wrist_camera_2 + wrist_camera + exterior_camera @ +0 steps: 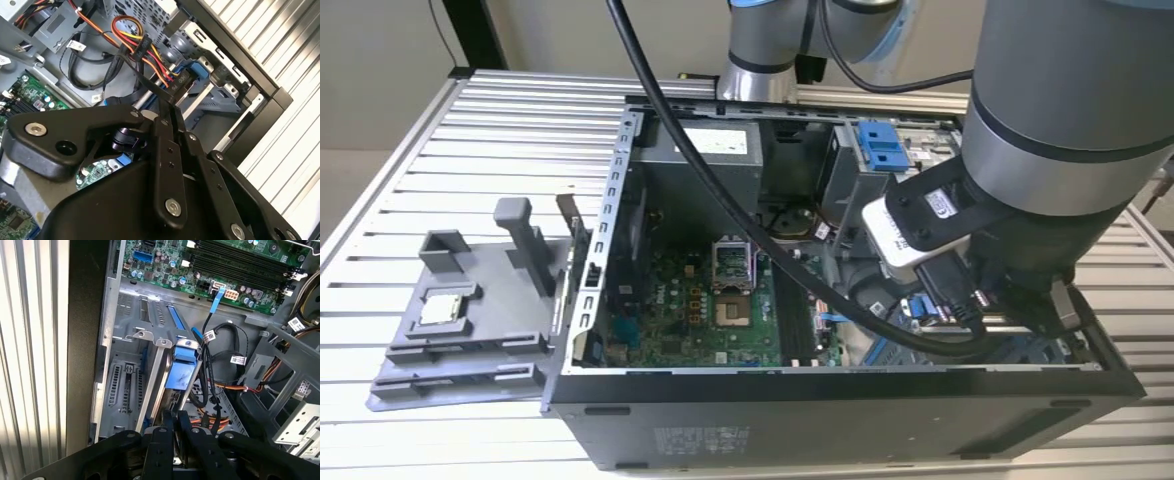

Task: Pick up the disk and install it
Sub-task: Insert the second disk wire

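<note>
Tool (pixel 174 424) clenched on the disk (pixel 181 369), standing edge-on in the drive bay (pixel 125 385) of the computer case (pixel 854 420); pickup done; insertion looks well along; not yet let go.

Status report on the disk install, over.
Gripper shut at grey metal drive bay. Silver blue-framed disk edge-on in bay, just ahead. Black cables alongside.
</note>
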You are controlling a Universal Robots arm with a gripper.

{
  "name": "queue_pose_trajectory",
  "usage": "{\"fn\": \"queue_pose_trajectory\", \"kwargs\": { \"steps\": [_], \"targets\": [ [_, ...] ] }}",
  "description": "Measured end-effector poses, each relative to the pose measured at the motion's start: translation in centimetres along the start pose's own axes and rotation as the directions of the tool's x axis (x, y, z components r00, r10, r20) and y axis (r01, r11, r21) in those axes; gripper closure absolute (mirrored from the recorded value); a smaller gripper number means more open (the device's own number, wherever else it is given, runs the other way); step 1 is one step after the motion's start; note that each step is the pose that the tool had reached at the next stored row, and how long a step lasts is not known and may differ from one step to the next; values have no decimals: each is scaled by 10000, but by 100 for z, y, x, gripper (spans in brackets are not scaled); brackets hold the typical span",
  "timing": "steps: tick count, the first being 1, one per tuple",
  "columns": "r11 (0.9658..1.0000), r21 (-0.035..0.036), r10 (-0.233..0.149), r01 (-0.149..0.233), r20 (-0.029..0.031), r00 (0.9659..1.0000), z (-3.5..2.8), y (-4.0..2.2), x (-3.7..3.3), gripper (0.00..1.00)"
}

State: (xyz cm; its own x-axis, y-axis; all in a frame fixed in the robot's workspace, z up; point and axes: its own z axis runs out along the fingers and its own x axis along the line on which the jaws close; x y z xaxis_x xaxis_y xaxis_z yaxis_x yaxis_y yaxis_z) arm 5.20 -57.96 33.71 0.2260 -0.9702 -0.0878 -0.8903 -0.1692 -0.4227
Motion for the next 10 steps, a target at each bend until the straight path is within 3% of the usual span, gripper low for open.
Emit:
{"fn": "queue_pose_trajectory", "kwargs": {
  "steps": [5,10],
  "targets": [
    [10000,6,7,-7,17,10000,10,5,1,100],
    [10000,60,59,-60,140,9999,47,29,3,100]
  ]
}}
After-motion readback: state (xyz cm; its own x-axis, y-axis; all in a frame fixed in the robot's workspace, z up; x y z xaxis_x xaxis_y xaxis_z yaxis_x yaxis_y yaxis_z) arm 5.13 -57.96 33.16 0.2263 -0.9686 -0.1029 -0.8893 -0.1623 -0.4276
